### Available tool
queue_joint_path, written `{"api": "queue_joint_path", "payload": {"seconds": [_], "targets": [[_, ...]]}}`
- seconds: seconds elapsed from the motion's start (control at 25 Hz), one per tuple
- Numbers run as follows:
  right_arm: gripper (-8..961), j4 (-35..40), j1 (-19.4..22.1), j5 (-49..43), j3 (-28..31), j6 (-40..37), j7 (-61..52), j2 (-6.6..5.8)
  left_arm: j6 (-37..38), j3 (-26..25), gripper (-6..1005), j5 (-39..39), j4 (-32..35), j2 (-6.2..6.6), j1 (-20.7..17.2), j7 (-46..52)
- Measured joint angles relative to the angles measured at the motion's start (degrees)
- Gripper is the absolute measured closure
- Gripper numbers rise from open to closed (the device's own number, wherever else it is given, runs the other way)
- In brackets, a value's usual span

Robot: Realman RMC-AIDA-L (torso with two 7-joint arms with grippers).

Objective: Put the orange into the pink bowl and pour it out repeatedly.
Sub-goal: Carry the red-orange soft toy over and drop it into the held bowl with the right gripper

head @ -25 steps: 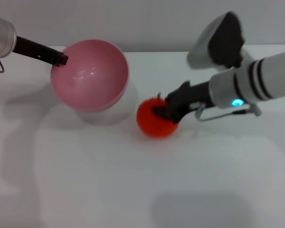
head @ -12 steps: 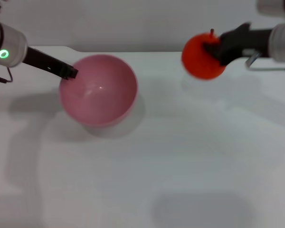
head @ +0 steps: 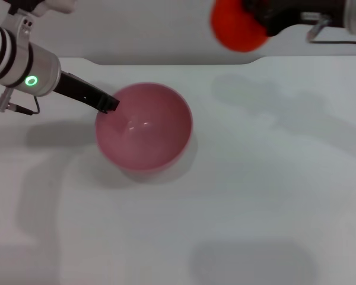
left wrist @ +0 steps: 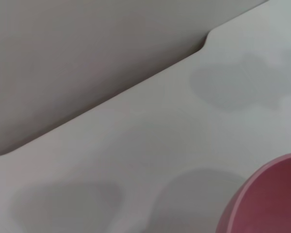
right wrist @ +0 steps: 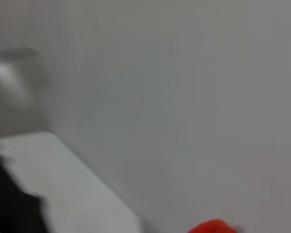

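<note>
Orange (head: 237,27) held high at far right, clamped in closed right gripper (head: 258,18); pink bowl (head: 145,127) upright just above white table (head: 255,196), its left rim pinched by left gripper (head: 110,105)

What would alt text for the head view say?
The right gripper holds the orange high above the white table. To the left, the left gripper grips the rim of the empty pink bowl, which it holds upright just above the table.
</note>
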State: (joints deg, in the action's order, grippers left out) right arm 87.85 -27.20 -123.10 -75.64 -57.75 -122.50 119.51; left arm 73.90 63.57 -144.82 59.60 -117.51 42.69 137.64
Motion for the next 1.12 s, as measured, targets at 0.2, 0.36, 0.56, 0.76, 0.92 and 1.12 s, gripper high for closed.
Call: {"api": "queue_joint_path", "payload": {"seconds": [0.2, 0.36, 0.56, 0.76, 0.92, 1.12], "targets": [[900, 1.4, -0.11, 6.32, -3.27, -4.31, 2.99, 0.07, -0.07, 0.72, 958, 0.33, -0.01, -0.2, 0.36, 0.46], [902, 0.37, -0.69, 6.85, -6.19, -5.17, 3.08, 0.09, -0.35, 1.72, 958, 0.81, -0.02, -0.42, 0.99, 0.65], [902, -2.36, -1.52, 6.91, -8.9, -4.94, 4.06, 0.11, -0.71, 3.48, 957, 2.94, -0.38, -0.51, 1.42, 0.78], [899, -5.34, -2.91, 6.83, -10.93, -4.89, 4.58, -0.16, -0.78, 5.09, 957, 4.03, -0.52, -0.52, 1.54, 0.83], [890, -5.79, -2.92, 6.67, -11.6, -4.49, 5.45, -0.18, -0.78, 5.78, 957, 4.06, -0.55, -0.52, 1.59, 1.17], [879, -5.42, -2.34, 6.8, -11.75, -3.34, 6.17, 0.03, -0.86, 6.09, 957, 4.08, -0.55, -0.52, 1.61, 1.22]]}}
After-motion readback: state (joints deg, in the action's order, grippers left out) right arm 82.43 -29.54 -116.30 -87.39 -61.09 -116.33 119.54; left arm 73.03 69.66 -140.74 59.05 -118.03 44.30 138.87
